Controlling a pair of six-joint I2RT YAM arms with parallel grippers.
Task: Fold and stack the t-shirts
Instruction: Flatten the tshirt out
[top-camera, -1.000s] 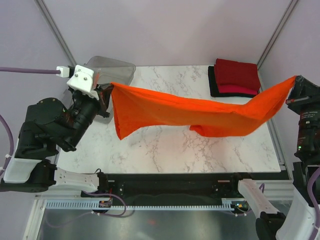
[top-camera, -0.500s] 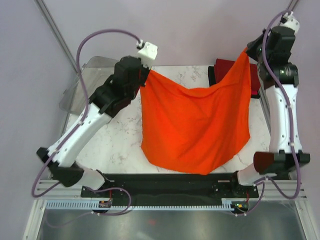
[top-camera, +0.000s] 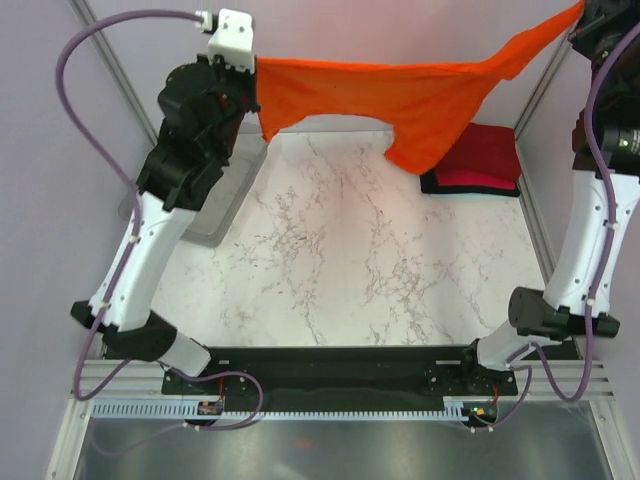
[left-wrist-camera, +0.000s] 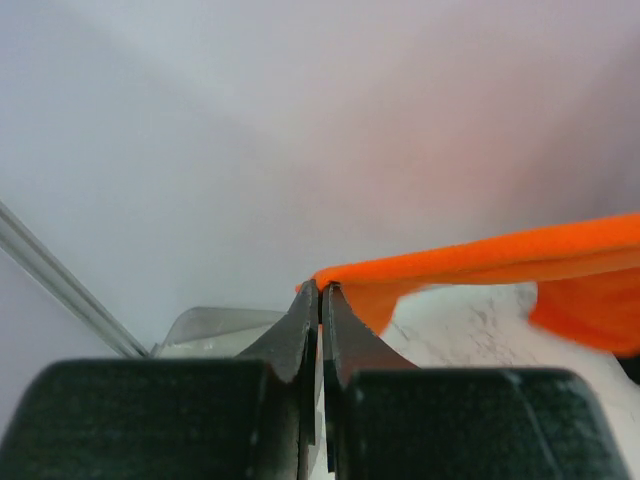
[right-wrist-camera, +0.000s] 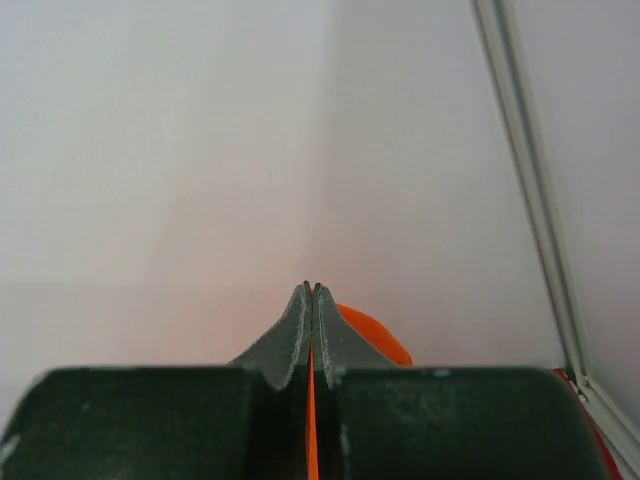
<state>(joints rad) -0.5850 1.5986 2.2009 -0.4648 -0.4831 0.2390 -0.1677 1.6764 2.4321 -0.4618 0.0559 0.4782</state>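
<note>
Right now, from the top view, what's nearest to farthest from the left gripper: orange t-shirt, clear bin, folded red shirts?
1. Bright orange cloth t-shirt: in the left gripper.
2. Clear plastic bin: left side.
3. Folded dark red shirts: far right.

White marble-veined tabletop (top-camera: 330, 270) fills the centre, pale lilac walls (top-camera: 400, 30) run behind from 10 to 2 o'clock, slim metal posts stand at 11 (top-camera: 100, 42) and 1 o'clock (top-camera: 545, 73), black rail (top-camera: 340, 360) and shiny grey metal shelf (top-camera: 330, 450) sit at 6 o'clock, light soft and even.
</note>
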